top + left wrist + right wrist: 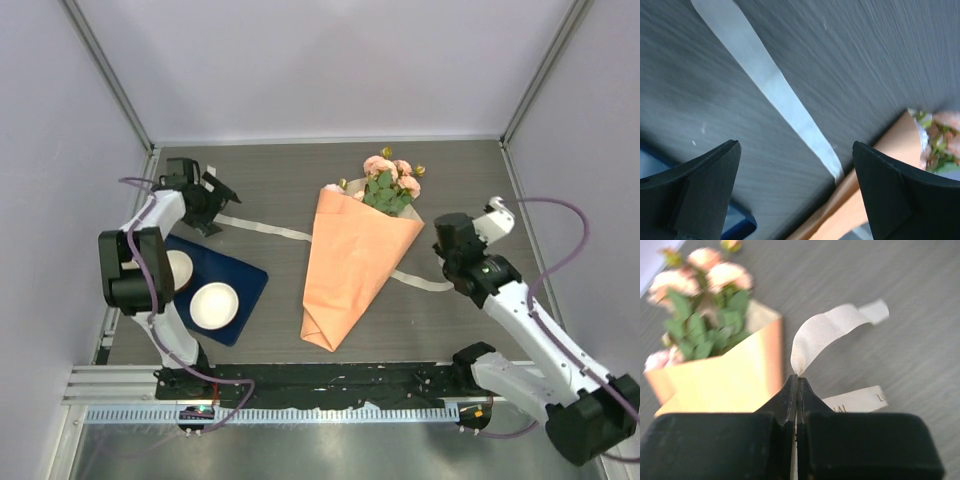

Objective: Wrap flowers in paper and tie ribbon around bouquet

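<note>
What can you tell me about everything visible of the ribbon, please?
The ribbon is a long, narrow cream-white woven strip with faint printing. It lies flat across the dark table, passes under the bouquet and comes out on both sides. The right gripper is shut on the right stretch, holding it up in a loop. The open left gripper hangs above the left stretch without touching it.

- Tray [248, 272]: dark blue, lying flat on the left side of the table.
- Bowl [213, 305]: white, round, sitting on the near part of the tray.
- Second bowl [180, 268]: white, on the tray further left, only partly seen.
- Table [270, 190]: grey wood grain.
</note>
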Robot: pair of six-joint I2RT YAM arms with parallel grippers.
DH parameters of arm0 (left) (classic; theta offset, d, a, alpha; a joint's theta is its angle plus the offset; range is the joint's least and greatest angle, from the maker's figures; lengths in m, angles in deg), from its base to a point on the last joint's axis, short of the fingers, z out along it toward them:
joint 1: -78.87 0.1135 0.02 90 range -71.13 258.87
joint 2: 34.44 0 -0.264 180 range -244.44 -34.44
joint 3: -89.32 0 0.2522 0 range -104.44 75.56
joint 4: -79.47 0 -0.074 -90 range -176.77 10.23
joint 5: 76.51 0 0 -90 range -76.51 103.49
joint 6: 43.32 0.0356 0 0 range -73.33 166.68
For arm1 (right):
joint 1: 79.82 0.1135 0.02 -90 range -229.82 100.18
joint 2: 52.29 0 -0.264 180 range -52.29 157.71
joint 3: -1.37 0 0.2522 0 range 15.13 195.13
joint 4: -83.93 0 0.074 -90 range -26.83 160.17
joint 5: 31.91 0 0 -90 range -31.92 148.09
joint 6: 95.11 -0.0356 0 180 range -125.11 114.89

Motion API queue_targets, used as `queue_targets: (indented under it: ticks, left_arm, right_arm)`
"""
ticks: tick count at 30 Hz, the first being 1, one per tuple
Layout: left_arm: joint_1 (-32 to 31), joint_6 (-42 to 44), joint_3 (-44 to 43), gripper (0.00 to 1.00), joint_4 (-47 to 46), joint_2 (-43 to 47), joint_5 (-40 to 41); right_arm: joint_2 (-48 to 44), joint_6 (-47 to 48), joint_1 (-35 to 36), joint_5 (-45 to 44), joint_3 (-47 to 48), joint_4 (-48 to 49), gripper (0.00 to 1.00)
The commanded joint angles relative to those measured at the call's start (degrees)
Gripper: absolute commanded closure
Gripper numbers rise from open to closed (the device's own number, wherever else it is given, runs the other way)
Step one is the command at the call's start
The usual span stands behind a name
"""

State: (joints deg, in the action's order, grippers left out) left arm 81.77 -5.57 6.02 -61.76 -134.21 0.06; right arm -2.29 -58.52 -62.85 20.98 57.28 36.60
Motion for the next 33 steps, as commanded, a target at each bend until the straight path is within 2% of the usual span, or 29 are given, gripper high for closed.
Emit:
queue_targets:
  ticks: [1,3,7,9,12,15,18,21,23,24,25,27,28,29,31,33]
  left_arm:
    - [4.7,1.2,-8.7,0.00,7.9,-8.1,4.6]
    - [6.7,1.8,-11.4,0.00,7.7,-10.7,6.0]
    - [9.1,2.9,-15.9,0.00,8.3,-15.1,6.7]
    - [10.2,2.9,-18.9,0.00,9.3,-16.9,5.6]
    - [10.6,3.0,-23.2,0.00,10.9,-20.0,8.2]
    - [10.6,2.7,-26.6,0.01,10.8,-22.9,7.4]
    - [10.6,2.5,-29.4,0.07,10.6,-26.3,7.5]
    - [10.6,1.7,-30.6,0.17,8.7,-29.3,5.1]
    - [10.6,1.4,-30.0,0.31,7.3,-30.0,4.4]
    - [10.6,1.4,-29.7,0.39,7.0,-30.1,4.4]
    - [10.6,1.6,-29.4,0.52,6.0,-30.0,4.5]
    - [10.6,2.9,-28.5,0.62,5.2,-29.5,4.5]
    - [10.6,3.4,-28.2,0.76,4.9,-29.3,4.4]
    - [10.6,3.8,-28.1,0.81,5.0,-29.1,4.6]
    - [10.6,4.9,-26.5,1.00,5.3,-26.9,5.0]
    - [10.4,5.0,-23.4,1.00,3.4,-23.6,4.9]
  right_arm:
    - [5.4,3.3,13.4,-10.1,7.7,6.5,0.99]
    - [10.2,8.0,18.5,-8.8,11.0,10.2,0.99]
    - [18.4,15.3,24.1,-5.0,17.5,20.5,0.99]
    - [23.2,19.3,25.5,-0.3,21.9,23.4,0.99]
    - [29.3,24.8,27.6,5.2,26.6,30.0,0.99]
    - [34.4,27.1,27.9,10.7,31.6,35.3,0.99]
    - [41.5,28.5,27.9,14.1,36.3,37.3,0.99]
    - [47.9,29.1,27.9,16.4,40.5,38.8,0.99]
    - [52.0,28.8,27.9,18.0,42.5,39.7,0.99]
    - [53.1,28.8,27.9,18.8,43.8,41.0,0.99]
    - [54.3,28.8,27.9,20.5,44.3,41.7,0.99]
    - [57.2,28.8,27.9,21.6,45.7,43.3,1.00]
    - [58.2,28.9,28.0,22.2,46.4,43.3,0.99]
    - [60.1,29.1,28.0,23.4,47.1,43.3,0.99]
    - [62.0,29.1,28.0,24.4,49.0,43.4,0.99]
    - [65.0,29.1,28.0,25.4,51.3,43.2,0.99]
